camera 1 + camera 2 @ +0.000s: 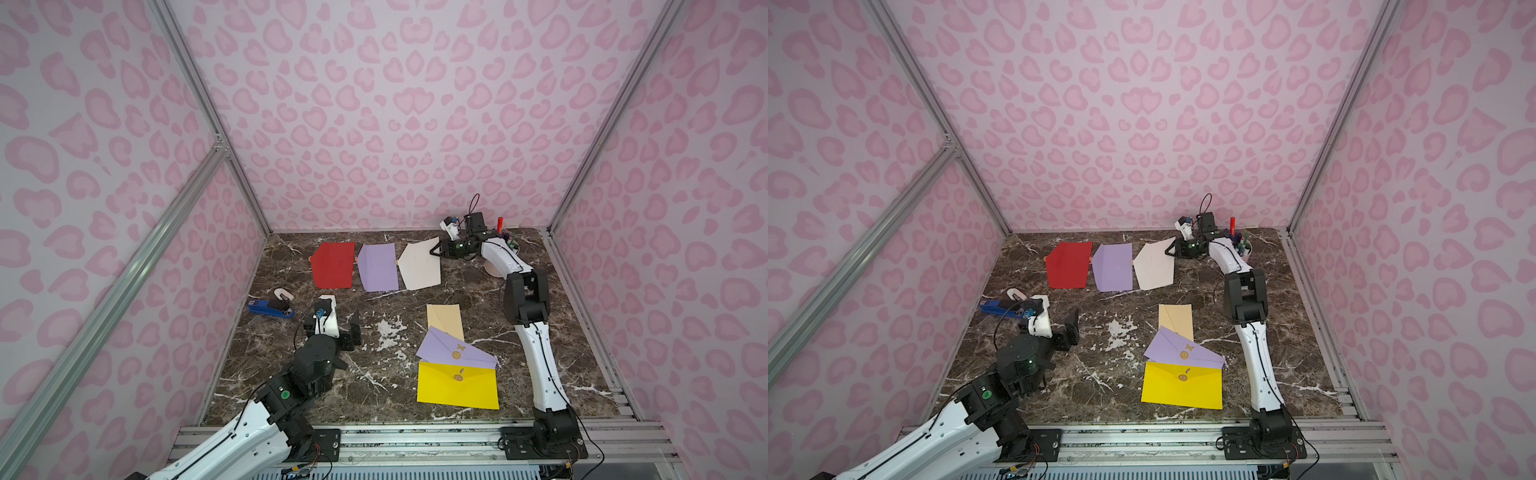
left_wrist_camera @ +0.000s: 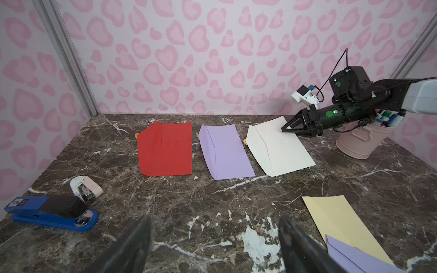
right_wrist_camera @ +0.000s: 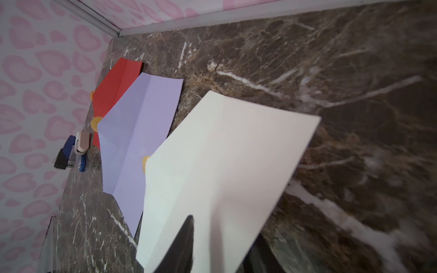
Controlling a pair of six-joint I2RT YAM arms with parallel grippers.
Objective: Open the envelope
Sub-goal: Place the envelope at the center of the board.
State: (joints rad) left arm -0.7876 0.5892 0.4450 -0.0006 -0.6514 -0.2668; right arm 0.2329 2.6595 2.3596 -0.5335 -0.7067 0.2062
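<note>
Three envelopes lie flap-open in a row at the back: red [image 1: 334, 266], lilac [image 1: 377, 266] and white [image 1: 419, 266]. My right gripper [image 1: 434, 250] is at the white envelope's [image 3: 224, 153] far right corner, which is slightly raised. In the right wrist view its jaws stand apart, one finger [image 3: 186, 236] over the paper and the other under it, not pinching. Near the front lie sealed envelopes: tan [image 1: 445, 320], lilac [image 1: 453, 353] and yellow [image 1: 457, 386]. My left gripper [image 2: 215, 221] hangs open over bare marble at the near left, holding nothing.
A blue stapler [image 1: 270, 309] and a small white one [image 1: 284, 294] sit by the left wall. A pink cup of pens [image 2: 359, 141] stands in the back right corner behind my right arm. Patterned walls close three sides of the marble table [image 1: 374, 386].
</note>
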